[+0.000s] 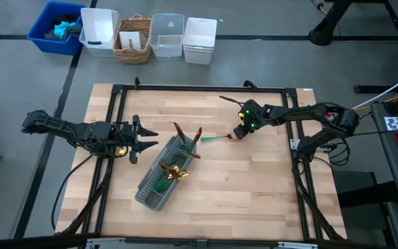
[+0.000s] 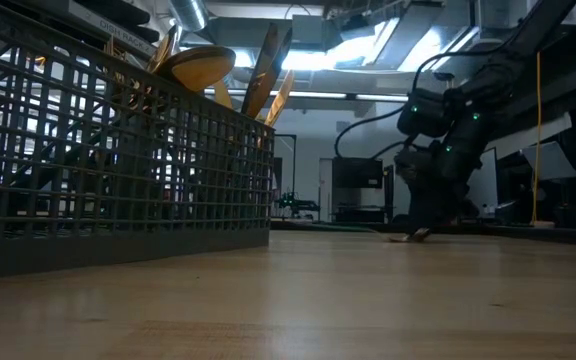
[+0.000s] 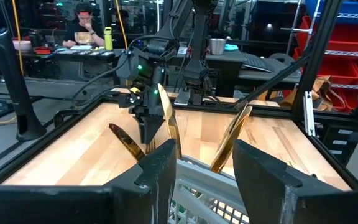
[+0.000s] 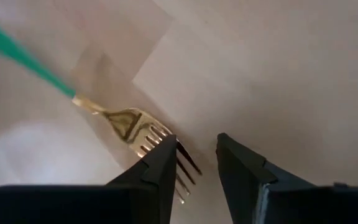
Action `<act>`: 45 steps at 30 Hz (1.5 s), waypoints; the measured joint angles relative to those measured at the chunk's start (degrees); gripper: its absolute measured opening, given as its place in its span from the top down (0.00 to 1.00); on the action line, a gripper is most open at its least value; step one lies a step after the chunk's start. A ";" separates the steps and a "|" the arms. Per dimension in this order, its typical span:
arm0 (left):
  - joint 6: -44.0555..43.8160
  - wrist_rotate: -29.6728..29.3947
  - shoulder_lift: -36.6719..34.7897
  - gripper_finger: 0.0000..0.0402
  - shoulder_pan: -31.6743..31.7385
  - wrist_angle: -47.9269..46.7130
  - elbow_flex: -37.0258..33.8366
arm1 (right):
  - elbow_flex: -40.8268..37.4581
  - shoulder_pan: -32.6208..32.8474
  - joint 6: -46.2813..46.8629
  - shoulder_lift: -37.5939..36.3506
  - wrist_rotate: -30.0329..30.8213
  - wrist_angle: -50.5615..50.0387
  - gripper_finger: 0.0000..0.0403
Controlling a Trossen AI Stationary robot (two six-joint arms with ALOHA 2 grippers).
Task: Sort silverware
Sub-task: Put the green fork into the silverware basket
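Right gripper (image 1: 239,133) down at the table (image 1: 254,187), jaws spread, one finger (image 4: 160,165) over the gold tines of a green-handled fork (image 4: 114,121) lying flat on the wood, right of the grey mesh caddy (image 1: 159,181); other silverware (image 1: 185,135) standing in that caddy, gold heads up; left gripper (image 1: 144,138) just left of the caddy, jaws spread, holding nothing.

Fork (image 4: 129,127) gold, green handle; caddy (image 1: 163,174) grey mesh.
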 joint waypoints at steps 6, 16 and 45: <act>0.00 0.00 0.00 0.63 0.00 0.00 0.00 | -0.13 0.11 2.86 0.15 -6.56 -0.35 0.71; 0.01 0.00 0.00 0.63 0.00 0.02 0.00 | -0.26 0.19 7.16 0.23 -13.09 -0.95 0.71; 0.02 0.00 0.00 0.63 0.00 0.01 -0.02 | -0.07 0.15 8.17 -0.02 -10.08 0.41 0.96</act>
